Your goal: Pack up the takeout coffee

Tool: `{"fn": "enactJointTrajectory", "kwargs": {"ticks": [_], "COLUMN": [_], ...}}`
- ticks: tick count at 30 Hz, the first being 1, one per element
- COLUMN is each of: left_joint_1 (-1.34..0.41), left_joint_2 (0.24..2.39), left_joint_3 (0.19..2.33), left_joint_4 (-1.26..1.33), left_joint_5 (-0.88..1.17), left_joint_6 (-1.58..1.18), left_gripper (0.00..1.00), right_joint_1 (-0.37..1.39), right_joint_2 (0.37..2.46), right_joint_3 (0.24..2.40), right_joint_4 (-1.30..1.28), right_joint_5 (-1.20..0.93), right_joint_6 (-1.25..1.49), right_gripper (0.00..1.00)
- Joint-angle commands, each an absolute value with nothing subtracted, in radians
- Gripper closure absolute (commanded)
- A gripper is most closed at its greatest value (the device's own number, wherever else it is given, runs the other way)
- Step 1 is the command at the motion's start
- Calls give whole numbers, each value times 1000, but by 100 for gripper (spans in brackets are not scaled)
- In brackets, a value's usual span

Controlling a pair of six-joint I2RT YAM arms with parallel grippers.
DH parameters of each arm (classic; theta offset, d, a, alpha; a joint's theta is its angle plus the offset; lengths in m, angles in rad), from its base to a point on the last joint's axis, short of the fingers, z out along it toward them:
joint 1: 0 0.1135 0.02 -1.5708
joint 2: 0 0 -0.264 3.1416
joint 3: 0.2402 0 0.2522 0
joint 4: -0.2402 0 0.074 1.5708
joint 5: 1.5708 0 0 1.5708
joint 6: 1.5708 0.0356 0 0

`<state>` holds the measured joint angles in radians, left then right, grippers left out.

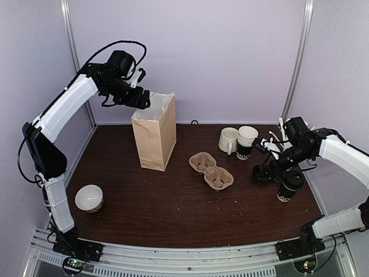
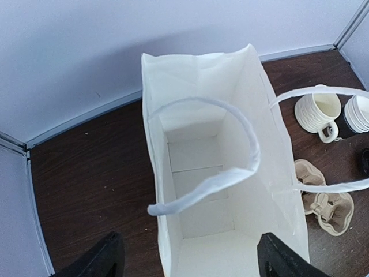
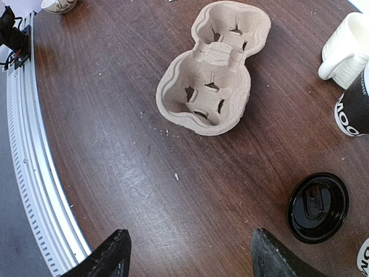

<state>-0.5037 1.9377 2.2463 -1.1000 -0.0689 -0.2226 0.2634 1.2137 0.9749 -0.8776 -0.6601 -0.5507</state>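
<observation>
At the right edge of the table, low right in the top view, the takeout coffee stands upright, lid up, just down-right of your right hand. That hand gapes wide and empty. In its wrist view the black lid sits lower right, outside the fingers, not between them. Your left hand, wide too, hovers over the paper bag, upper left, well apart. The right arm's nearer, so I'd shift it toward the lid.
</observation>
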Motion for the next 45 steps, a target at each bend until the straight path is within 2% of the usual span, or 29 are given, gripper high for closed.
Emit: {"fn": "enactJointTrajectory", "kwargs": {"ticks": [1, 8, 14, 18, 21, 27, 33, 35, 37, 45], "left_joint_1": [-501, -438, -436, -433, -433, -428, -426, -426, -426, -440], "left_joint_2": [1931, 2035, 2082, 2102, 2114, 2150, 2152, 2154, 2148, 1966], "left_joint_3": [2260, 2337, 2392, 2404, 2409, 2448, 2448, 2448, 2447, 2318], "left_joint_4": [-1054, -1091, -1098, -1082, -1070, -1088, -1103, -1110, -1116, -1097], "left_joint_5": [-26, 50, 16, 16, 31, 15, 15, 15, 15, 34], "left_joint_6": [-240, -238, -224, -215, -209, -204, -207, -207, -211, -195], "left_gripper": [18, 26, 34, 50, 67, 84, 85, 89, 100, 100], "right_joint_1": [269, 275, 307, 329, 338, 354, 383, 391, 402, 465], "right_joint_2": [1206, 1221, 1272, 1295, 1303, 1337, 1350, 1353, 1357, 1379], "right_joint_3": [964, 1005, 1079, 1089, 1093, 1129, 1174, 1191, 1207, 1273], "right_joint_4": [-867, -879, -909, -911, -912, -943, -978, -986, -992, -1022], "right_joint_5": [-646, -642, -645, -640, -634, -631, -595, -589, -584, -542], "right_joint_6": [-554, -557, -551, -549, -551, -558, -578, -580, -579, -579], "right_gripper": [26, 26, 26, 26, 26, 27, 27, 27, 27, 27]}}
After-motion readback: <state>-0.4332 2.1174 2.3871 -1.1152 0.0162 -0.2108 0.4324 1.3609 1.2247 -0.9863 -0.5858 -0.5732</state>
